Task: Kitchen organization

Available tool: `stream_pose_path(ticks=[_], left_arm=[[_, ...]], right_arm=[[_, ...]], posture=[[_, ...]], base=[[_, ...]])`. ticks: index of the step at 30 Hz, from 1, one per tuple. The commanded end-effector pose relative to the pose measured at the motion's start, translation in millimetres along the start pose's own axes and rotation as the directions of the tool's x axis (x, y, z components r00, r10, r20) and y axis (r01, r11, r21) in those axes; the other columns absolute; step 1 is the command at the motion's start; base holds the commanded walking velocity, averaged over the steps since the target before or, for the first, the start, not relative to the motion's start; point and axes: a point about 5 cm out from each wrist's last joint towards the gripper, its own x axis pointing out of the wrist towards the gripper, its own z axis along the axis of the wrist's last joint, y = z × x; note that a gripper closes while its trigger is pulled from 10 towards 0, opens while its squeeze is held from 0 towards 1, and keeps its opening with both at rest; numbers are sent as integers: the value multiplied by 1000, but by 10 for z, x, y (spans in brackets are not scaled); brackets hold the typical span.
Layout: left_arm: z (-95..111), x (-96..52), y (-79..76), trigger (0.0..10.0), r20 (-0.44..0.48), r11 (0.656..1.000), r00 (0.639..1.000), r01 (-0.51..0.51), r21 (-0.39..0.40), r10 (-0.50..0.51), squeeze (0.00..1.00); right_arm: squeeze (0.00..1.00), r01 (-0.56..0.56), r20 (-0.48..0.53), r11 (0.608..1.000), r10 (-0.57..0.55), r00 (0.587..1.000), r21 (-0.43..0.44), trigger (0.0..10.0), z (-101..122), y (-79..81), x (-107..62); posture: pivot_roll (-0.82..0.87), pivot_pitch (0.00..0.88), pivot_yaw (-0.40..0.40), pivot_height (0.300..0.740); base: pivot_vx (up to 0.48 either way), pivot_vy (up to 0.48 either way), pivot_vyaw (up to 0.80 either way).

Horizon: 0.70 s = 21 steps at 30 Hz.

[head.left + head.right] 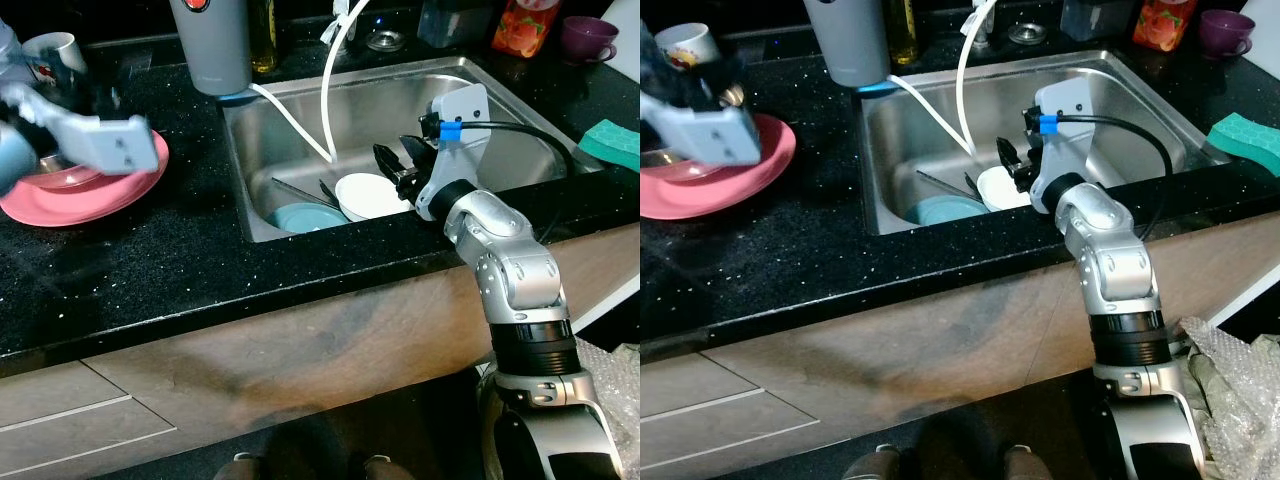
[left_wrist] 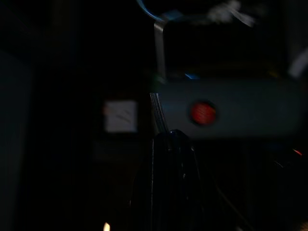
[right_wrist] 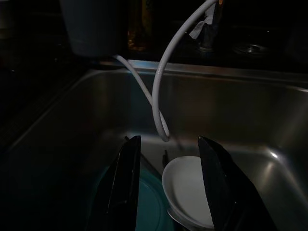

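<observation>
The right gripper [image 1: 398,165] is held over the steel sink [image 1: 520,150], its two black fingers [image 3: 126,178] spread wide with nothing between them. A white bowl [image 1: 371,195] is seen just beside the fingertips, at about 7 o'clock from them, and a teal plate [image 1: 305,217] lies at 9 o'clock of the bowl. A white hose [image 1: 327,90] loops down into the basin. The left gripper [image 1: 110,140] is blurred above a pink plate [image 1: 90,195]; its opening cannot be told.

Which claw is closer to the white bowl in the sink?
Right. The right claw hangs open just over the white bowl in the sink; the left claw is far off, above the pink plate.
</observation>
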Motion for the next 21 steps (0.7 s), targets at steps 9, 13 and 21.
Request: stream_pose_path(ticks=[9, 13, 21], left_arm=[[252, 287, 454, 0, 46, 907, 953, -269, -323, 299, 0], [496, 584, 178, 0, 3, 671, 958, -197, -715, 285, 0], [667, 759, -327, 0, 4, 468, 989, -67, -881, 149, 0]], right_arm=[[0, 1, 3, 1000, -1, 1000, 3, 10000, 3, -9, 5], [0, 10, 22, 1000, -10, 1000, 9, 10000, 30, 8, 4], [0, 18, 26, 1000, -18, 999, 10, 10000, 23, 16, -22]], posture=[[50, 122, 13, 740], [47, 120, 24, 740], [45, 121, 28, 740]], base=[[0, 0, 0], [0, 0, 0], [0, 0, 0]])
